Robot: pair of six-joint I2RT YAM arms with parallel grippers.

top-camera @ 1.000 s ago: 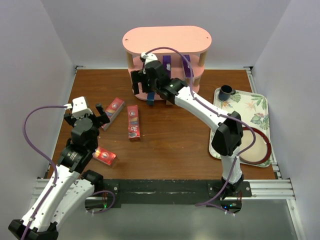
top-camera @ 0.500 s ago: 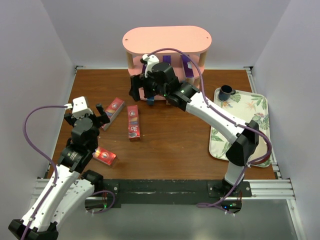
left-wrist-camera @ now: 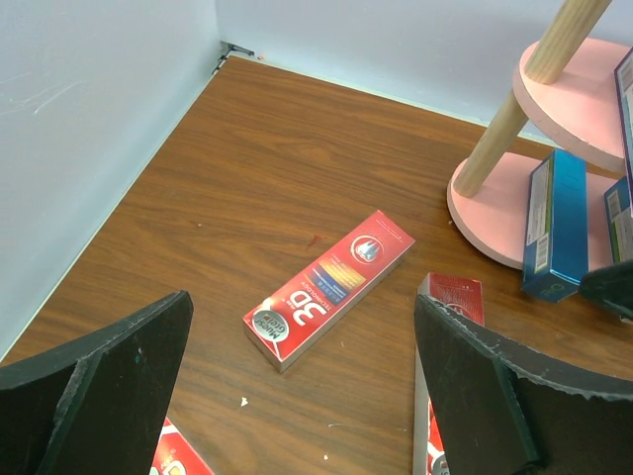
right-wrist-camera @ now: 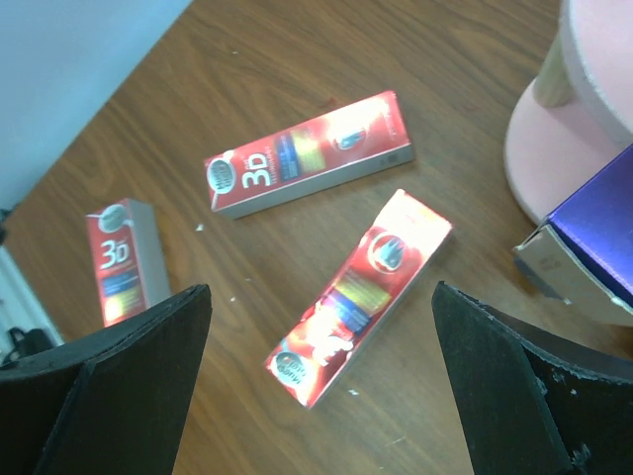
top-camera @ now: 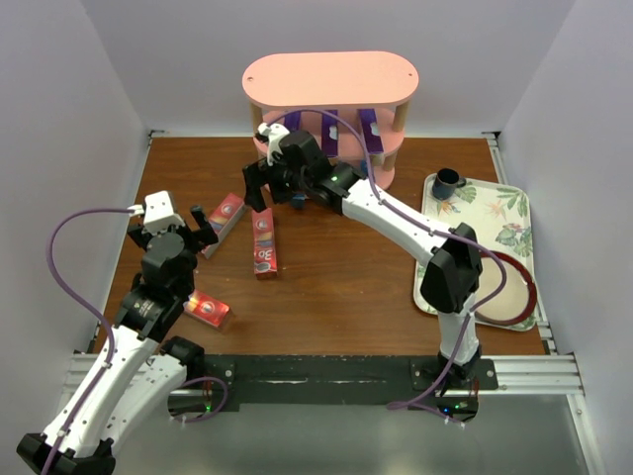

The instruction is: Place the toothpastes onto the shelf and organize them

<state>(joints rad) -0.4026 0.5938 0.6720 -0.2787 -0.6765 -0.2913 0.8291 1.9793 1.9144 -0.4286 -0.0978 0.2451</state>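
Picking up a red toothpaste carton. My right tool [top-camera: 274,191], jaws spread wide and holding nothing, hangs over the left half of the brown wooden tabletop [top-camera: 346,287], just in front of the pink three-tier shelf with pale wooden posts [top-camera: 331,79] at the middle of the far edge. Purple cartons [top-camera: 331,127] occupy its middle board and a shiny blue carton [left-wrist-camera: 554,223] its lowest; the top board looks bare. The long red cardboard carton [right-wrist-camera: 358,297] lies flat beneath my jaws but slantwise to them. A second red carton [right-wrist-camera: 309,153] lies beside it, and a third red carton [right-wrist-camera: 124,259] lies toward the near-left corner. My left tool [top-camera: 170,230], likewise spread and empty, sits near the left edge. To do this well, I should turn my wrist until the jaws straddle the narrow width, descend at mid-length, close gently to spare the cardboard, and lift level.
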